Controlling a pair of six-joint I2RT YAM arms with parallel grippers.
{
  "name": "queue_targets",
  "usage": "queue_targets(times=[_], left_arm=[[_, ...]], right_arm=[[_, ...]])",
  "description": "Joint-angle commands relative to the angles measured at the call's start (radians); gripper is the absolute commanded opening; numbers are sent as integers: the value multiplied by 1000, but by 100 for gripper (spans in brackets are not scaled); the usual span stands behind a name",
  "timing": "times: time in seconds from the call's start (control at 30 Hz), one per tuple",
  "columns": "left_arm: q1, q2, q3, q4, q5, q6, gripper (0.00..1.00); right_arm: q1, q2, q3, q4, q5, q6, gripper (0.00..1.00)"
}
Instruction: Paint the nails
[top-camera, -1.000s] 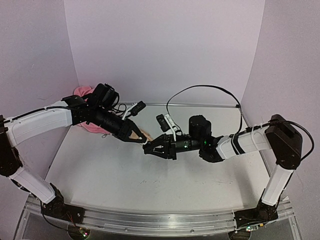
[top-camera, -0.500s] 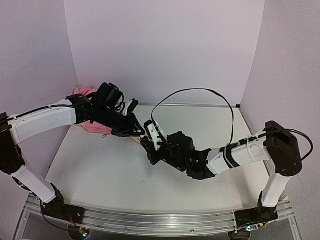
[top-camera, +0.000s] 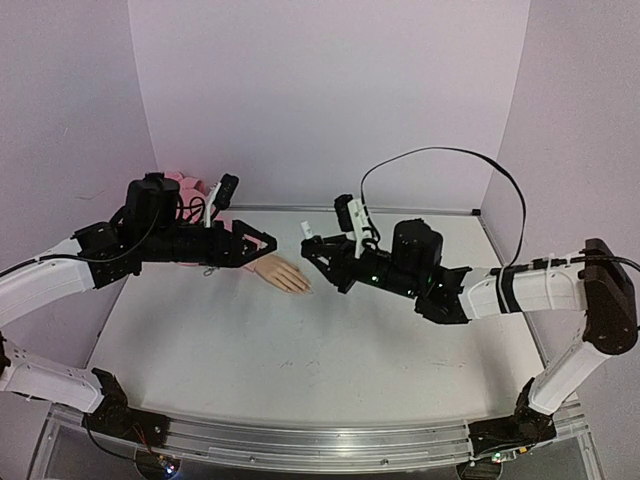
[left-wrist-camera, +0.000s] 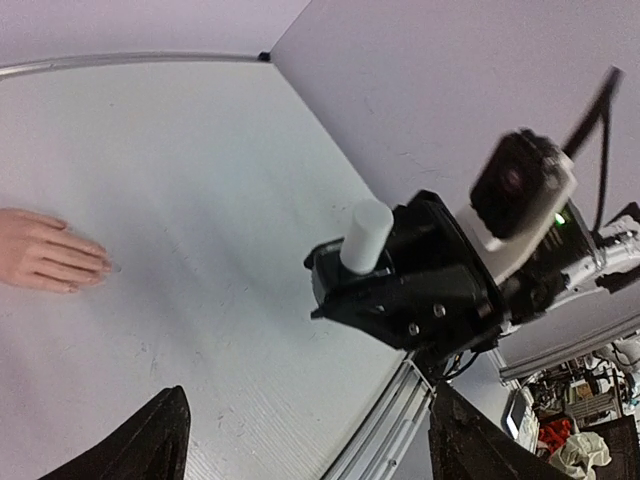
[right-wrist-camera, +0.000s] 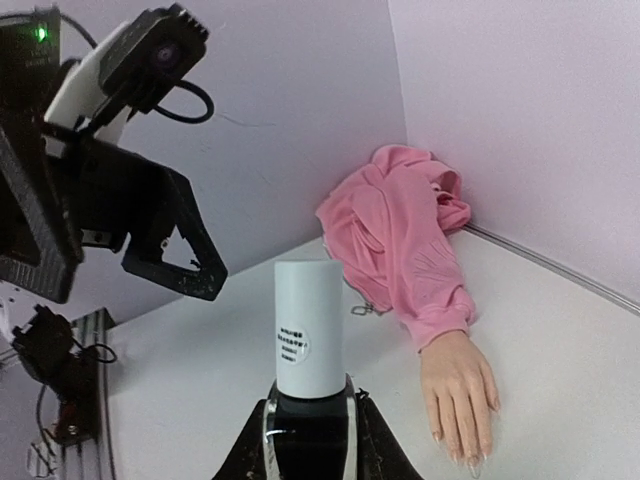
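- Jaws of the right gripper (right-wrist-camera: 308, 445) are clenched on the dark glass body of a small polish bottle (right-wrist-camera: 308, 420). Its white cap (right-wrist-camera: 308, 325) sticks out beyond the fingertips, above the counter (top-camera: 300, 370).
- Jaws of the left gripper (top-camera: 265, 250) are spread wide and released, grasping nothing. In the left wrist view only bare counter lies between them.
- Palm down on the counter lies the mannequin hand (top-camera: 283, 275), between the two grippers, its fingers stretched toward the right gripper.
- At those fingertips are the nails (right-wrist-camera: 468, 462), near the bottle but apart from it. They look pale, yet are too small to tell whether any paint is on them.
- From the wrist the pink sleeve (right-wrist-camera: 400, 240) runs back to the far left corner, bunched against the walls.
- In the top view the left gripper hovers over the wrist end of the hand.
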Motion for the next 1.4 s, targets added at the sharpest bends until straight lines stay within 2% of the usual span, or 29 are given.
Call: queue_targets(times=[0.0,0.13,0.27,0.47,0.6,0.67,1.03,1.1,1.2,1.23,1.27,1.3,1.37], left_arm=[[3,-48,-49,246,133,57,88],[-2,-14,-39,331,268,63,94],[-20,23,-2,373,356,79,88],[-50,49,29,383,435,94,68],[-80,52,29,386,461,118,62],[-86,56,30,385,458,120,54],[-89,90,32,384,424,125,26],[-89,90,33,382,407,124,16],[-89,87,35,362,342,122,1],[-89,87,40,340,306,121,0],[-89,90,48,310,231,113,0],[-89,95,59,277,155,101,0],[-92,108,103,139,-66,30,0]], right_arm=[[-64,-54,-3,68,-443,149,0],[-67,-43,15,144,-691,216,0],[-67,-20,32,206,-833,252,0],[-68,-7,39,236,-844,278,0],[-67,8,54,252,-840,305,0],[-67,13,59,256,-832,309,0],[-68,9,68,266,-774,315,0],[-67,7,63,264,-743,308,0],[-67,-7,52,196,-602,252,0],[-68,-20,46,162,-523,221,0],[-62,-33,42,100,-366,191,0],[-29,-45,40,28,-121,139,0],[94,-31,62,-47,563,19,0]])
